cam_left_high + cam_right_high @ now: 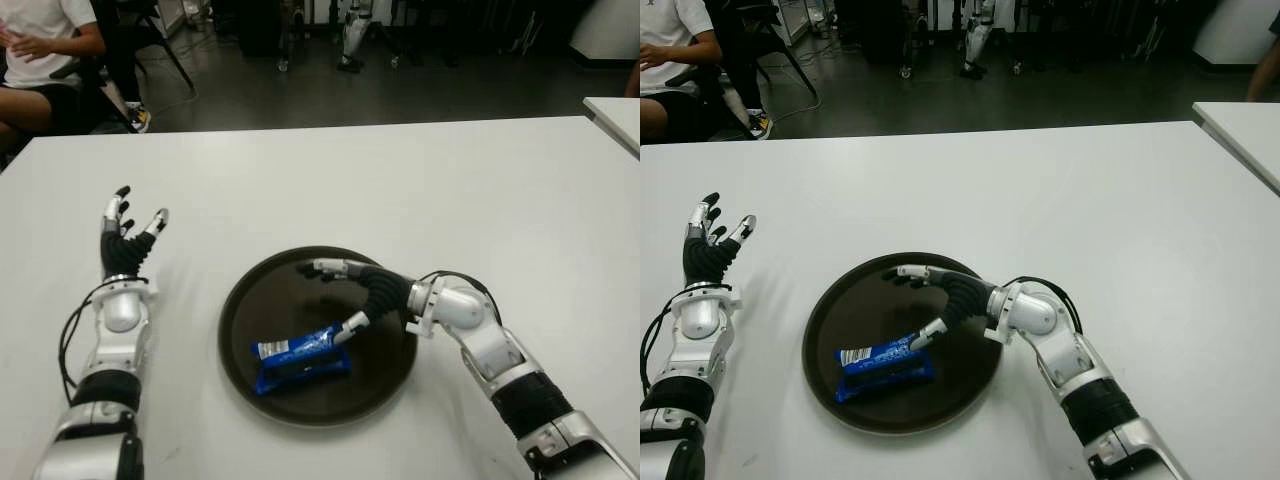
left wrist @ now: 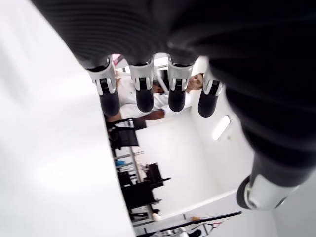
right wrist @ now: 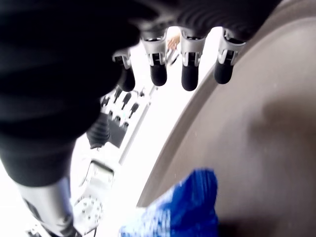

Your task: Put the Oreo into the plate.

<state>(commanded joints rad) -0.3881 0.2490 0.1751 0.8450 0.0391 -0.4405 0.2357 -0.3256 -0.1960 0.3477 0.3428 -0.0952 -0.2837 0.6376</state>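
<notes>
The right robot hand (image 1: 345,300) hangs over the round dark brown plate (image 1: 245,300) with fingers spread and thumb extended, gripping nothing; its thumb tip sits at the near end of the blue Oreo packet (image 1: 300,360), touching or just short of it. The packet lies flat inside the plate, long axis running across it, toward the robot's left from that hand. The left robot hand (image 1: 125,240) shows open over the white desk (image 1: 400,180), left of the plate. Judging by this, the placing looks done.

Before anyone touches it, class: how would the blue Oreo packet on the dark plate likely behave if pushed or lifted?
The Oreo packet lies flat, so it probably slides across the plate rather than rolling. Its glossy wrapper looks slippery and likely crinkles. It seems light, the biscuits inside possibly fragile. The right robot hand, open, is beside it.
</notes>
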